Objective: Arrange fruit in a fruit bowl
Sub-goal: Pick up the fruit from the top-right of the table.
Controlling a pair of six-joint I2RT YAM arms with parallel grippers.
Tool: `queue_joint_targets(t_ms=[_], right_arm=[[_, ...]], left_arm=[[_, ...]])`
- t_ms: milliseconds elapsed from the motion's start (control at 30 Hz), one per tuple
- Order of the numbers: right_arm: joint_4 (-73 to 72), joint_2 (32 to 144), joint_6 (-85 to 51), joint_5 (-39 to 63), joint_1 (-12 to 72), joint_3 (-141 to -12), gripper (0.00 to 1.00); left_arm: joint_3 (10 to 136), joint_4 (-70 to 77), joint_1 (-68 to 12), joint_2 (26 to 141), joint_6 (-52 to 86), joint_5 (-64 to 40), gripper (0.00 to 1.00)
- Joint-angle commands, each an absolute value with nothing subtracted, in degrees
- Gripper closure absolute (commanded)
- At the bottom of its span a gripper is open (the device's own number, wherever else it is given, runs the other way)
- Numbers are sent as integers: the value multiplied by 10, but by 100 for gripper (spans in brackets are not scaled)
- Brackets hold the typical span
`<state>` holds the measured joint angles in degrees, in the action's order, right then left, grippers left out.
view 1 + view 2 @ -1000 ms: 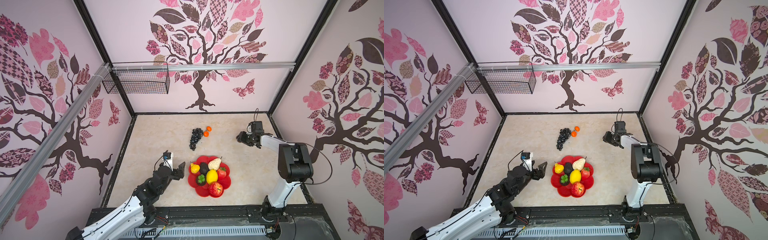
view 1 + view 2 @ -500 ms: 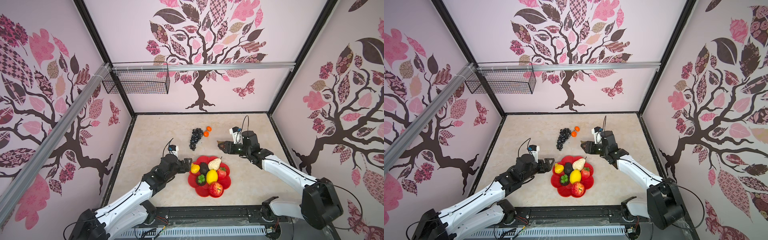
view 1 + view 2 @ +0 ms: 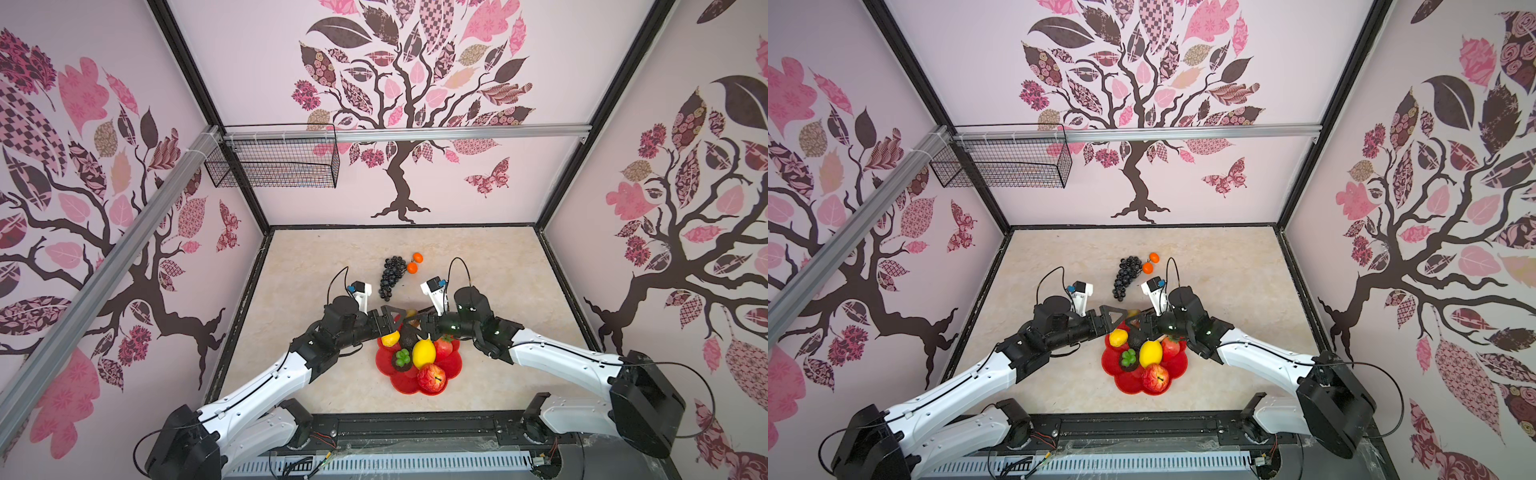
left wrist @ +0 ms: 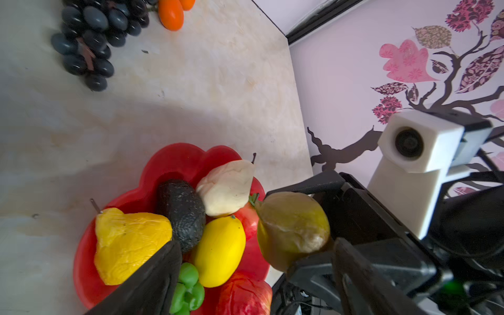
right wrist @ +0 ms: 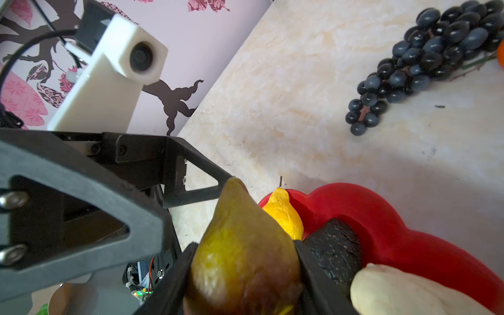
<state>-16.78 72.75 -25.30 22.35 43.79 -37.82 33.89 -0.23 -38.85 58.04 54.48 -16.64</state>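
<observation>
My right gripper [image 5: 244, 259] is shut on a brown pear [image 5: 242, 251], held over the far rim of the red fruit bowl [image 3: 453, 365]. Facing it, my left gripper [image 4: 256, 242] is open, its fingers either side of the pear's [image 4: 291, 226] narrow end; contact cannot be told. In the bowl [image 4: 174, 158] lie a cream pear [image 4: 226, 188], an avocado [image 4: 181, 210], a lemon [image 3: 424, 352], a red apple [image 3: 431, 378] and an orange-yellow fruit [image 3: 390, 338]. A black grape bunch [image 3: 390, 276] and two small oranges [image 3: 417, 257] lie on the table behind.
A black wire basket [image 3: 274, 166] hangs from the metal rail at the back left, high above the table. Patterned walls close the table on three sides. A black frame bar [image 3: 415, 419] runs along the front edge.
The right gripper has swung in from the back right to the bowl's far rim. The left gripper has reached right to meet it and opened a little wider.
</observation>
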Motion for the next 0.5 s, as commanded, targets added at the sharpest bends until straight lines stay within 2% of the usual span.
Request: queue_joint_targets(t_ms=[0, 233, 467], right_arm=[[-226, 727, -242, 222, 447, -365, 46], [-286, 725, -246, 215, 466, -339, 46], [-342, 725, -251, 195, 479, -324, 46]], left_arm=[[343, 57, -387, 581, 585, -206, 10], [344, 75, -388, 596, 594, -232, 12], [359, 15, -392, 599, 574, -220, 13]])
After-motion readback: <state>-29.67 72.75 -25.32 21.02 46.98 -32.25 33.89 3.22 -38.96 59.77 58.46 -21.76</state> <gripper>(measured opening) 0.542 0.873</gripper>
